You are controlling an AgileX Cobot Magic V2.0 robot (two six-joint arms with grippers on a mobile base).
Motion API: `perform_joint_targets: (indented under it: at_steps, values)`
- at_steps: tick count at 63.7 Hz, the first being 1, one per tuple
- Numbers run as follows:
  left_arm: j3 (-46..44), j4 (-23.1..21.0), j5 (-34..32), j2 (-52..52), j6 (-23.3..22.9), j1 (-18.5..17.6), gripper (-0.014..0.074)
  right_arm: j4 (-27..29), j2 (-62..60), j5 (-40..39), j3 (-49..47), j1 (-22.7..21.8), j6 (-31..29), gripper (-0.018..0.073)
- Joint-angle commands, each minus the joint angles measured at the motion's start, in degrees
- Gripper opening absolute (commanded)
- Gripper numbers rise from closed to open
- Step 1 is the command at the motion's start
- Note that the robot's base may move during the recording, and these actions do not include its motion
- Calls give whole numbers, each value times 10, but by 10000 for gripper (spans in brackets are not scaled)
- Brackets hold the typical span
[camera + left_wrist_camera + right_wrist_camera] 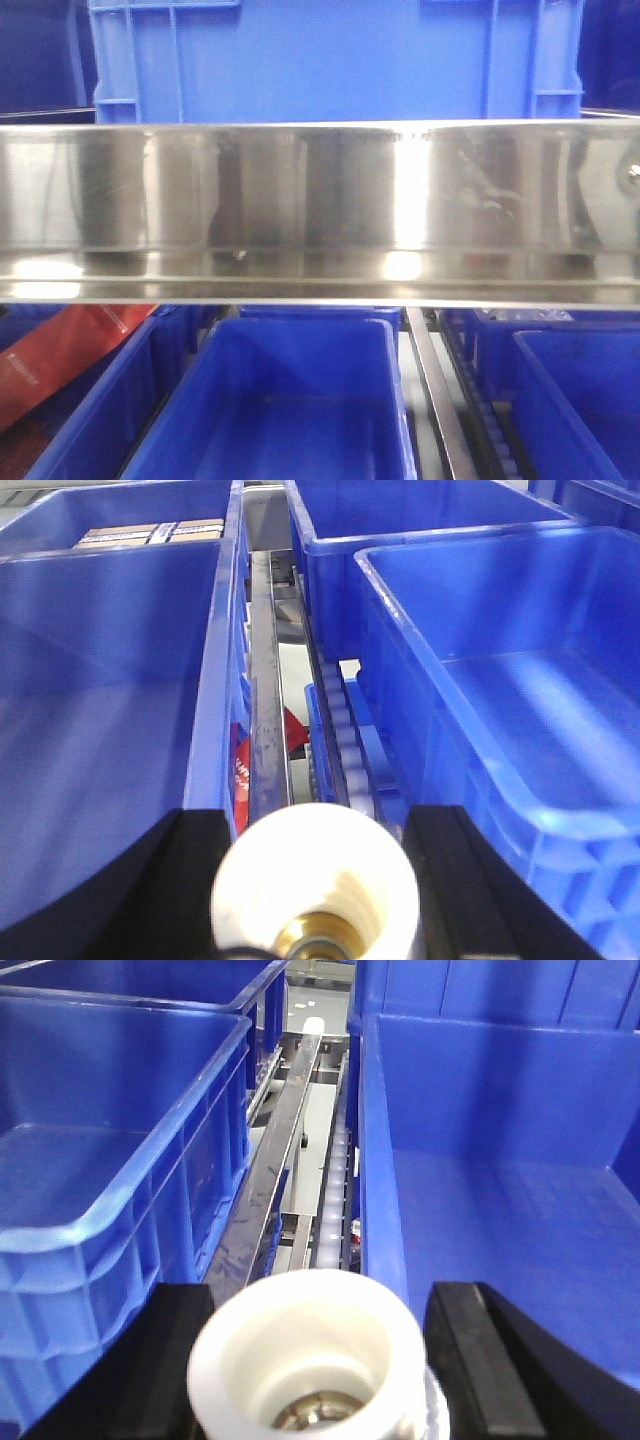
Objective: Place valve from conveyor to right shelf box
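In the front view, a shiny metal rail (320, 200) is seen, with a blue box (290, 410) under it. In the left wrist view, the white suction cup of the left gripper (320, 820) is seen, between blue bins (100, 730). In the right wrist view, the white suction cup of the right gripper (320, 1295) is seen.

All crates (500, 680) in the three views are uniform saturated blue, unpatterned; the shelf rail (320, 190) is brushed silver with white glare patches and dark smeared reflections; a red sheet (60, 350) carries white print. The left gripper (320, 825) and right gripper (320, 1295) are black; the left suction cup has a cream-white rim around a brass-yellow core, the right suction cup a whiter rim with a dull silver-brass core. The rollers (330, 1215) are white.
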Motion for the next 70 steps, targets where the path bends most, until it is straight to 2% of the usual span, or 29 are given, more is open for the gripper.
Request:
perform_joint_targets:
  at_steps: [1,70]
  values:
    - [-3,-1,-28,-3,-3,-3,-111,-1,-3,-43,-9,-1,-3,-153]
    - [-3,-1,-28,-3,-3,-3,-111,-1,-3,-43,-9,-1,-3,-153]
